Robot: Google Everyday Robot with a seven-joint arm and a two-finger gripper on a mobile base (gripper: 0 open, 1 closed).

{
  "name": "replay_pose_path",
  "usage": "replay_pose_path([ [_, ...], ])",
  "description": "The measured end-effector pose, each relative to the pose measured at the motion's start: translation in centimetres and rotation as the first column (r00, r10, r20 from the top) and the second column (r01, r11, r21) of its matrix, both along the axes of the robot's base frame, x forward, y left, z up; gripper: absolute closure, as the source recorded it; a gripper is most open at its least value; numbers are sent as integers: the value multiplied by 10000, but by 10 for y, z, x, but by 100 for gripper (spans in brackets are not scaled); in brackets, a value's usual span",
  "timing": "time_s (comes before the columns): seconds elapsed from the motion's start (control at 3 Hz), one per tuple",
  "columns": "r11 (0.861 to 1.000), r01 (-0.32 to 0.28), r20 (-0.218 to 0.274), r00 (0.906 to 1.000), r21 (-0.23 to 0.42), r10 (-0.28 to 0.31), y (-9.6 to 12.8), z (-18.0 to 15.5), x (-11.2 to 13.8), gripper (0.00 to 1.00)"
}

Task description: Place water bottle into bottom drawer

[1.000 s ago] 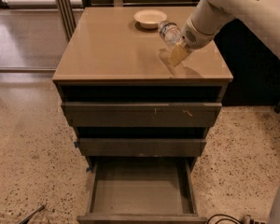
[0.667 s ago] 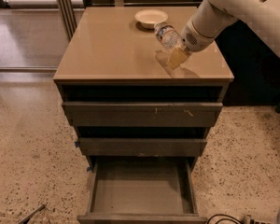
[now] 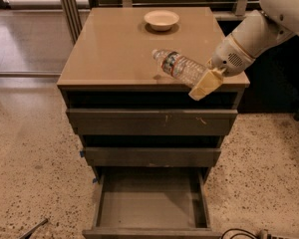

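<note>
The water bottle [image 3: 181, 66] is a clear crinkled bottle with a white cap and a red-dark label band near the neck. It is held tilted, cap toward the left, over the front right part of the tan cabinet top [image 3: 109, 49]. My gripper [image 3: 205, 81], with cream fingers [image 3: 206, 84], is shut on the bottle's base end, near the top's front edge. The bottom drawer [image 3: 149, 203] is pulled open below, its grey floor bare.
A shallow cream bowl [image 3: 161, 19] sits at the back of the cabinet top. The two upper drawers [image 3: 150, 121] stick out slightly. Speckled floor surrounds the cabinet. A dark cable [image 3: 239, 233] lies at the bottom right, and a metal post [image 3: 69, 9] stands at the back left.
My gripper has carried the bottle forward from the middle right of the top to its front edge. The bottle now leans more to the left.
</note>
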State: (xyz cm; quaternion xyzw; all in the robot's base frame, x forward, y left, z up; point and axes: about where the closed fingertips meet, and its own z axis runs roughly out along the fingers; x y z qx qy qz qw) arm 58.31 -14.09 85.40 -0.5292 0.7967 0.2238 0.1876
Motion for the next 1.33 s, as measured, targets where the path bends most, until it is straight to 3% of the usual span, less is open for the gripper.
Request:
replay_pose_path([
  [0.33,9948,-1018,121,9947,37,1018,0,-2,-13,100],
  [0.67,9955,-941,154,9954,47,940,1,-2,-10,100],
  [1.0,9919,-1257,94,9920,170,1256,9,-5,-19,100],
  [1.33,9920,-1260,107,9920,23,1260,1,0,-49,100],
])
